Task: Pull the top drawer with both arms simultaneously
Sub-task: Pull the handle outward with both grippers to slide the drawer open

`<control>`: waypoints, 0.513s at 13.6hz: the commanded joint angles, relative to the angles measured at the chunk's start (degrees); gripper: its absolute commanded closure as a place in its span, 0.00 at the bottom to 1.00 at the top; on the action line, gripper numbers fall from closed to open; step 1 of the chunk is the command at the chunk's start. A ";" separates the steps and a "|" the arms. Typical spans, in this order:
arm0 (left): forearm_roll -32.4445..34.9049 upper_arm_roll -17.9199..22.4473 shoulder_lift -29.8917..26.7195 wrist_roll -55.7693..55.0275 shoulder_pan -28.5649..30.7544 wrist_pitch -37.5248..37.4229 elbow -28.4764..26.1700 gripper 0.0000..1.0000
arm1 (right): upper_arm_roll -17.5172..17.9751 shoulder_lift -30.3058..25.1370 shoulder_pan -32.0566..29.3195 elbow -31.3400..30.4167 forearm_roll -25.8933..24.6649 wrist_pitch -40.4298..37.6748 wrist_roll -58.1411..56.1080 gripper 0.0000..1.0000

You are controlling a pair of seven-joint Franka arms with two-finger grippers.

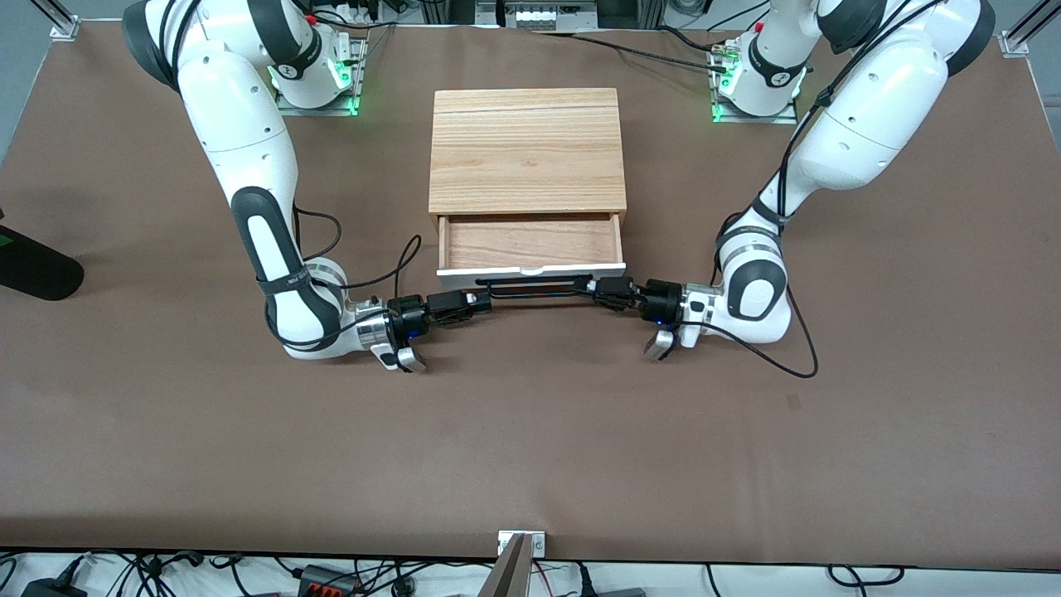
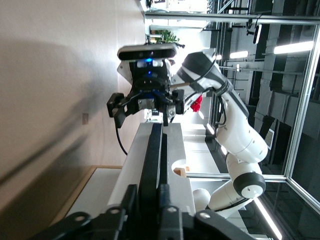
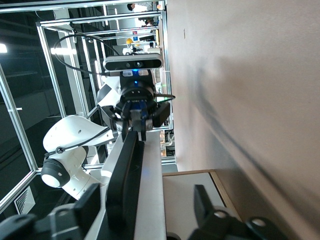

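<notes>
Top drawer (image 1: 530, 245) open, interior bare

Both arms are large, glossy white jointed tubes with rounded shells. The right arm (image 1: 249, 149) carries a long black oval panel on its forearm and a black band strapped round it just above the elbow knuckle; the left arm (image 1: 862, 124) has a black oval patch on its rounded wrist housing. Small dark screw holes dot the white shells. Each base collar bears a black ring with a white logo, with green lights glowing beside it. Silver rings join each wrist to a black hand, where a blue light shows. Thin black cables loop loosely along both forearms. A silver-grey camera bar sits beside each wrist.
</notes>
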 commanded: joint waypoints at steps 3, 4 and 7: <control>-1.30 0.68 -0.05 -3.36 0.70 -0.82 1.16 0.61 | 0.26 0.68 -0.11 1.82 -1.05 0.36 1.19 0.00; -1.21 0.68 -0.05 -3.36 0.79 -0.91 1.16 0.61 | 0.09 0.59 -0.02 1.90 -1.05 0.45 1.19 0.00; -0.95 0.77 -0.31 -3.28 1.58 -1.08 1.42 0.61 | -2.37 0.59 -0.02 6.02 -5.33 0.10 4.16 0.00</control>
